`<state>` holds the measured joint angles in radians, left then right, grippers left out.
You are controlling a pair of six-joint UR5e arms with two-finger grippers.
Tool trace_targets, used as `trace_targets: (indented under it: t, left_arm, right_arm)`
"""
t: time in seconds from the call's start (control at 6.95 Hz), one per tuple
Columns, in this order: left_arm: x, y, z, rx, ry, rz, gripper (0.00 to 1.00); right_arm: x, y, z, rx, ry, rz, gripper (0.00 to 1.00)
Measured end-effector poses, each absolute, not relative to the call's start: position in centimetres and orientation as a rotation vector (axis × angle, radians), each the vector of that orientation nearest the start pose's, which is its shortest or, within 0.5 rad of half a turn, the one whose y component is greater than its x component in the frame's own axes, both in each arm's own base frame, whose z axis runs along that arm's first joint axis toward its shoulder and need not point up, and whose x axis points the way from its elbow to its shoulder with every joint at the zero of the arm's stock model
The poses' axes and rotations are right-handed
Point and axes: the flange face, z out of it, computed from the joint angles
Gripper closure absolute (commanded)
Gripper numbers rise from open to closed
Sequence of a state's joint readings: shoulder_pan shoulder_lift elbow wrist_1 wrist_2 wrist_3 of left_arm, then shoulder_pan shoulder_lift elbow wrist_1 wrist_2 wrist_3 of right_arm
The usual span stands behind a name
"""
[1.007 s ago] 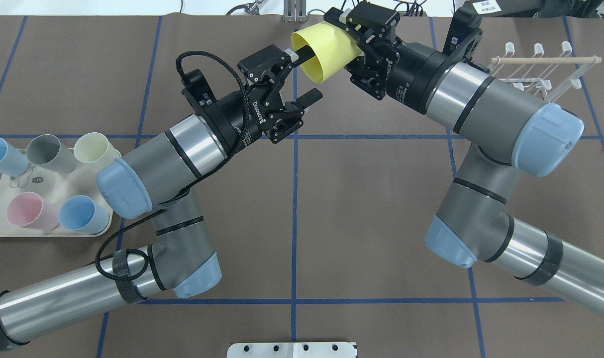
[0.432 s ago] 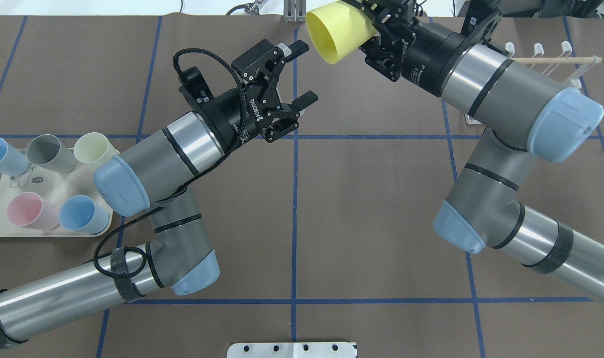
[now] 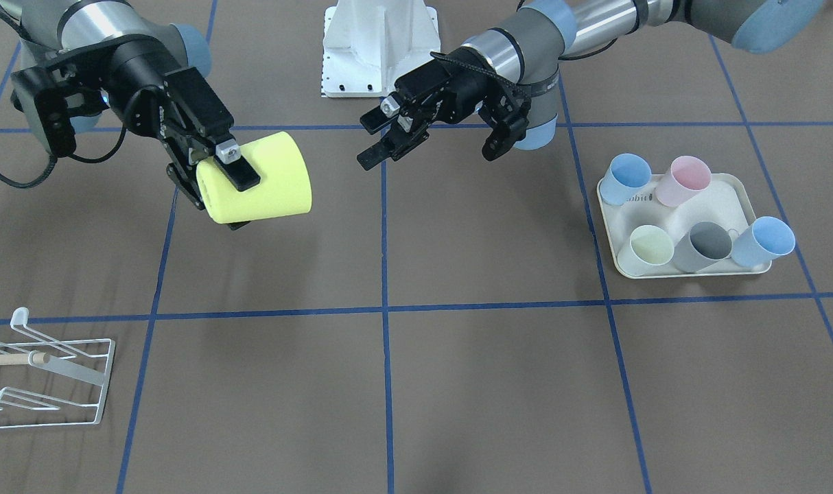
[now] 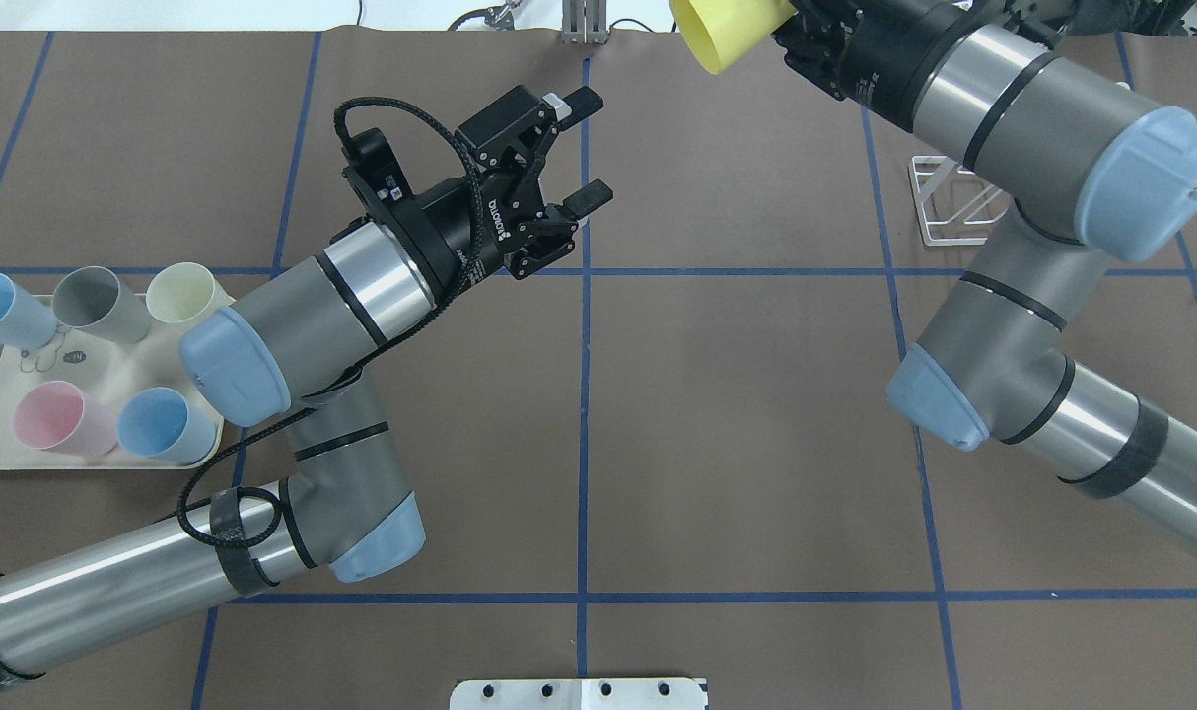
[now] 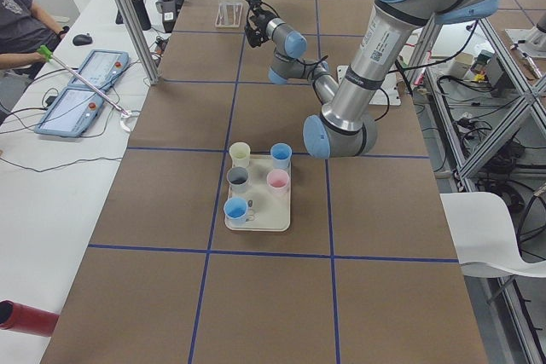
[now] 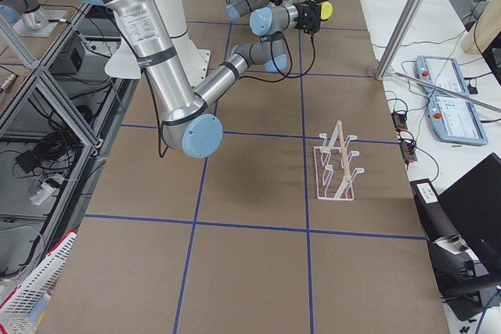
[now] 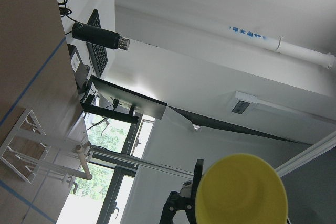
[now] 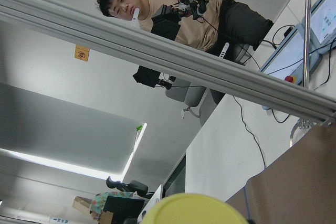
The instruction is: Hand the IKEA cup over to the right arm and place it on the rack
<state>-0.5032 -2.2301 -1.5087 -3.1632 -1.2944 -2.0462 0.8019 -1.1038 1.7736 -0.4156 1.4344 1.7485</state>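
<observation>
The right gripper [image 3: 230, 195] is clamped on the yellow cup [image 3: 274, 180], which it holds sideways in the air above the far middle of the table [image 3: 458, 370]. One black finger [image 3: 239, 171] lies flat along the cup's outer wall near its narrow end, and the wide mouth faces the left gripper [image 3: 377, 139]. That gripper hangs well apart from the cup with its fingers spread and nothing between them. On its body the overhead view shows the white word ROBOTIQ, upside down.

The white wire rack [image 6: 337, 163] with its wooden dowel stands on the far right part of the table, well apart from the cup and bare of cups.

On the left of the table sits a cream tray [image 3: 724, 206] with the letters "abbit" readable beside a blue cup [image 3: 628, 177]. It also carries a pink cup [image 3: 687, 180], a pale yellow cup [image 3: 648, 248], a grey cup [image 3: 706, 245] and a second blue cup [image 3: 766, 240].

The left arm's upright link [image 5: 368, 49] bears a label too small to read. In the right wrist view a small yellow sign [image 8: 81, 53] hangs on a wall, its marking illegible.
</observation>
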Motion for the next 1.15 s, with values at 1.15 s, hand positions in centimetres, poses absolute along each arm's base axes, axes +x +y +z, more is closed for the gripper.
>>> trace_targets:
  t: [1.15]
  left_arm:
    - [36.9, -44.9, 7.4, 0.697, 1.587, -0.707, 0.00]
  right_arm:
    - [-20.4, -61.8, 26.6, 0.958, -0.937, 0.654, 0.92]
